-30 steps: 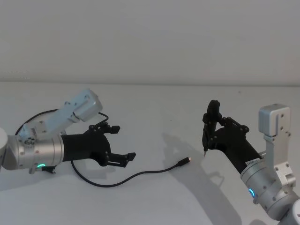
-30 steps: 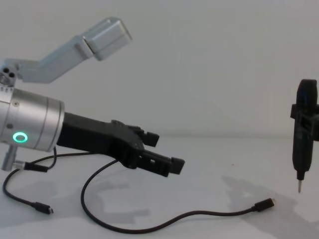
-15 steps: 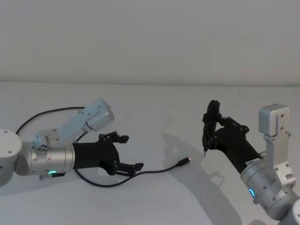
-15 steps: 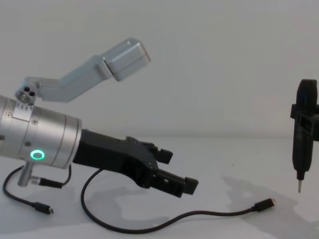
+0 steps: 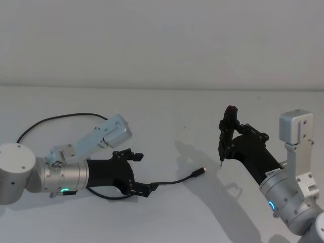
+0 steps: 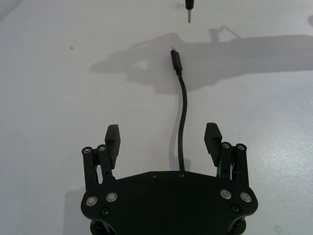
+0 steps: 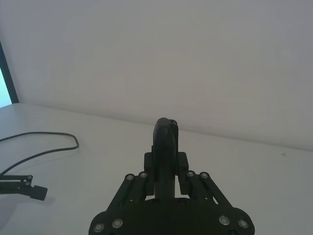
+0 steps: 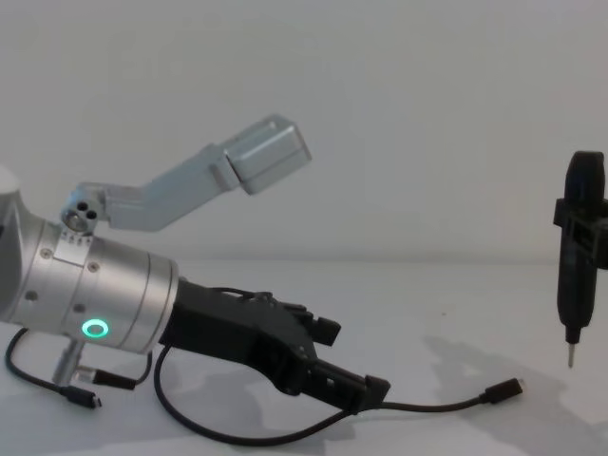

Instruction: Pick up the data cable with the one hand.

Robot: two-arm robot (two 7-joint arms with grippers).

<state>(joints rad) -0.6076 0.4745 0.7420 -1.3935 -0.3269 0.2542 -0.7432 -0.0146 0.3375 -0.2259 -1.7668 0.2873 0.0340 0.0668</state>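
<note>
Black against the white tabletop, we count one cable, two grippers and one pen tool. Our left gripper sits low over the tabletop with its two fingers spread apart. In the left wrist view the cable runs up the gap between them and touches neither. Our right gripper is raised at the right, well apart from the left one. It is clamped on the upright pen tool, whose pin tip points down, clear of the surface. In the head view the cable's middle stretch is hidden under the left arm, and a wide loop of it shows behind that arm. A second plug lies below the left wrist in the chest view; we cannot tell whether it is this cable's other end. The right arm is cut off at the edge of the head view. The cable is thin and limp and lies flat in a shallow curve. It ends in a small black plug with a silvery tip, resting between the two grippers, near the pin tip but apart from it.
</note>
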